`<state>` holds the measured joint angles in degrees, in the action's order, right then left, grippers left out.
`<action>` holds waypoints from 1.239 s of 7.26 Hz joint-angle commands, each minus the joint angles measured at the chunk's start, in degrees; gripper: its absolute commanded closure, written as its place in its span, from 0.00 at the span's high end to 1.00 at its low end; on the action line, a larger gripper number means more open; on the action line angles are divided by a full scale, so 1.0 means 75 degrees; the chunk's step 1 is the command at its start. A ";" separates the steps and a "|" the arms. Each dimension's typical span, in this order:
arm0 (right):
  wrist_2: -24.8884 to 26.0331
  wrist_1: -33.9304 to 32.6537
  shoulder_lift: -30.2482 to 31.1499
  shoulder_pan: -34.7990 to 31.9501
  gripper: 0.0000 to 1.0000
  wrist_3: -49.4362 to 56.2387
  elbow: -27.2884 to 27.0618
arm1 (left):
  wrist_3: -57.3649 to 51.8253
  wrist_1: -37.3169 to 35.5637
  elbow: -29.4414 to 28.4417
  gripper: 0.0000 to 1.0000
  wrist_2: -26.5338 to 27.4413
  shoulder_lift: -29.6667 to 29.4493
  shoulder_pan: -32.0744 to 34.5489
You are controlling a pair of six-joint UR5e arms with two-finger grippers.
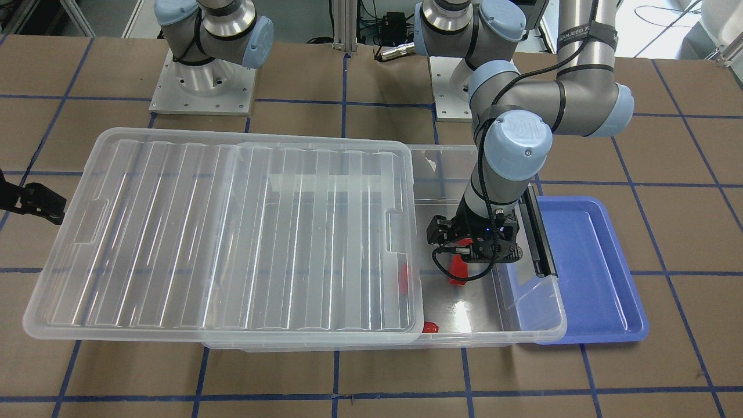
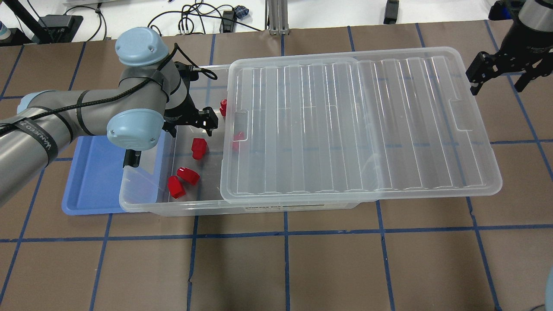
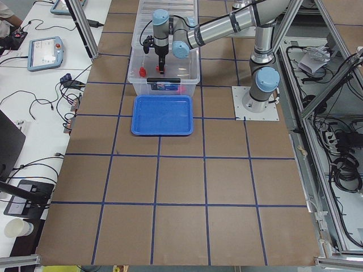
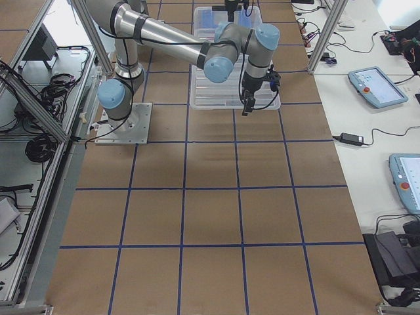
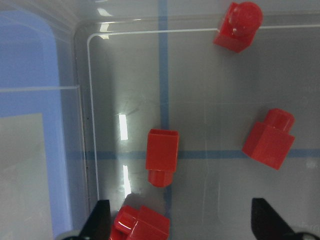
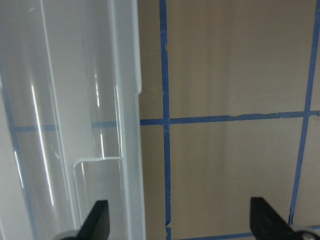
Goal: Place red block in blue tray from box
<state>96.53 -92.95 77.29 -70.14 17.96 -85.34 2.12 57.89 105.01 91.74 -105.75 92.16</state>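
We are hanging the left gripper (image 5: pixel 181 221) over the uncovered end of the box (image 2: pixel 144 206), its fingers (image 5: pixel 100 222) spread wide and gripping nothing. We are looking straight down on the red block (image 5: pixel 162 156), which is lying on its side on the clear floor near the corner next to the blue tray (image 2: pixel 86 185). We are judging it to be light, hard and stiff, so it is not going to give under the pads. Its glossy plastic is looking slippery, though, and a skewed pinch is likely to squirt it across the smooth floor. We are therefore favouring the two flat long sides of the square body over the narrower round stub at the end facing the robot's base, which is offering less to bear on. We are also seeing other red blocks (image 5: pixel 270 139) around it, the nearest lying just beside the stub end, so the fingers are needing room there. The lid (image 2: pixel 358 129) is covering the rest of the box. The right gripper (image 2: pixel 499 81) is hanging spread and empty beside the lid's far end.
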 commanded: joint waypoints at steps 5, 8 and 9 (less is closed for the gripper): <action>-0.0097 0.1460 0.0617 -0.0200 1.00 -0.0332 0.0714 | -0.0758 -0.1414 0.0752 1.00 -0.0009 -0.0583 -0.0041; -0.0355 0.1471 0.0662 -0.0200 1.00 -0.0414 0.0668 | -0.0845 -0.1636 0.0810 0.95 -0.0009 -0.0700 -0.0041; -0.0309 0.1506 0.0628 -0.0141 1.00 -0.0414 0.0656 | -0.0857 -0.1741 0.0811 0.89 0.0003 -0.0816 -0.0088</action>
<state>94.02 -81.91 82.10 -71.57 15.06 -80.20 -4.12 45.72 111.03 91.69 -110.95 91.76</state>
